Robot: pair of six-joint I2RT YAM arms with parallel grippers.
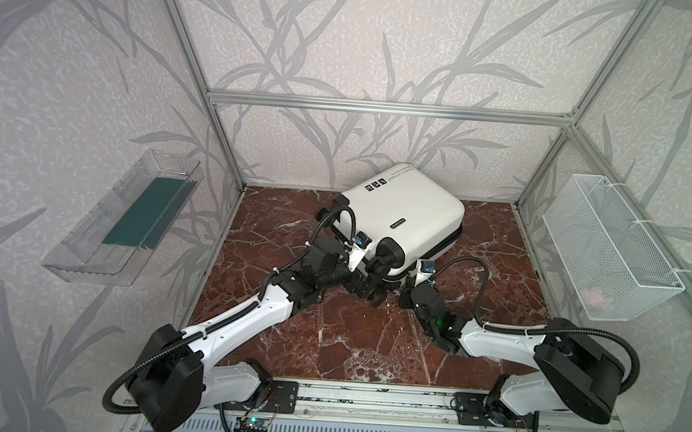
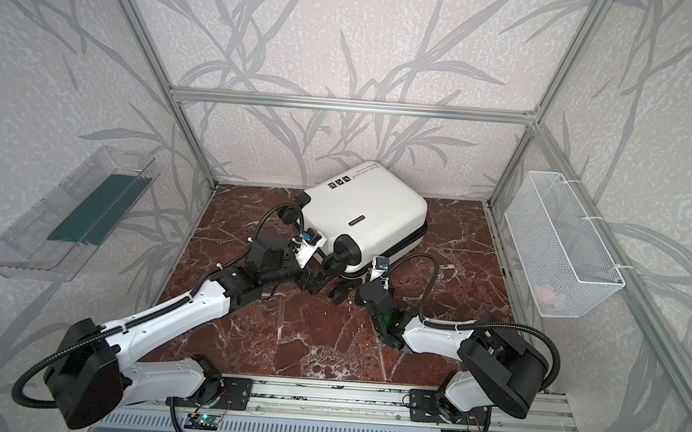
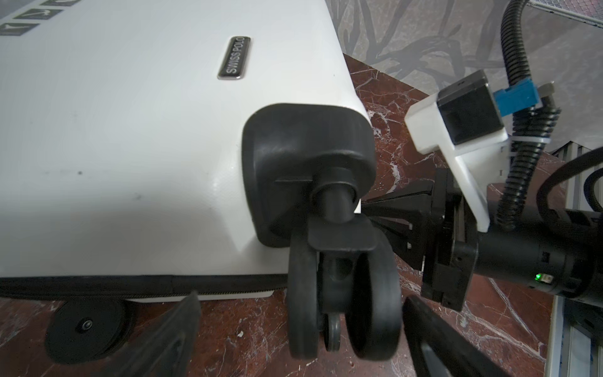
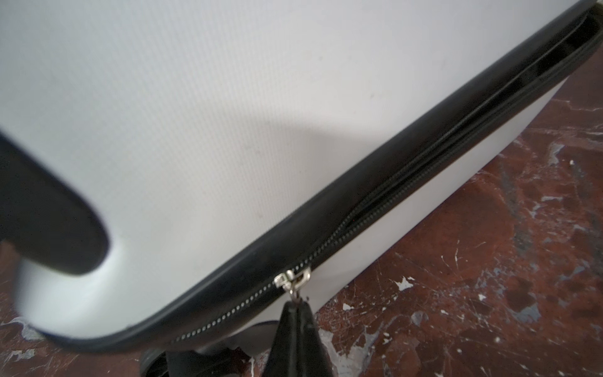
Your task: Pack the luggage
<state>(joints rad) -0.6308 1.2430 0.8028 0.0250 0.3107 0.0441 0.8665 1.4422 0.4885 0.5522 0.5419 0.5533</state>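
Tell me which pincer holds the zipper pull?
The right pincer, shut on the pull; the left pincer stands open by a wheel.

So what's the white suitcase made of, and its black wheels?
The luggage shell looks like hard plastic: smooth, slightly shiny white, finely ribbed up close. Its wheel looks like matte black plastic or rubber; I can't tell which.

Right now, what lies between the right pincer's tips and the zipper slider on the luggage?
Only the small metal pull tab, hanging from the slider on the luggage and pinched in the shut right pincer. The right wrist view shows it.
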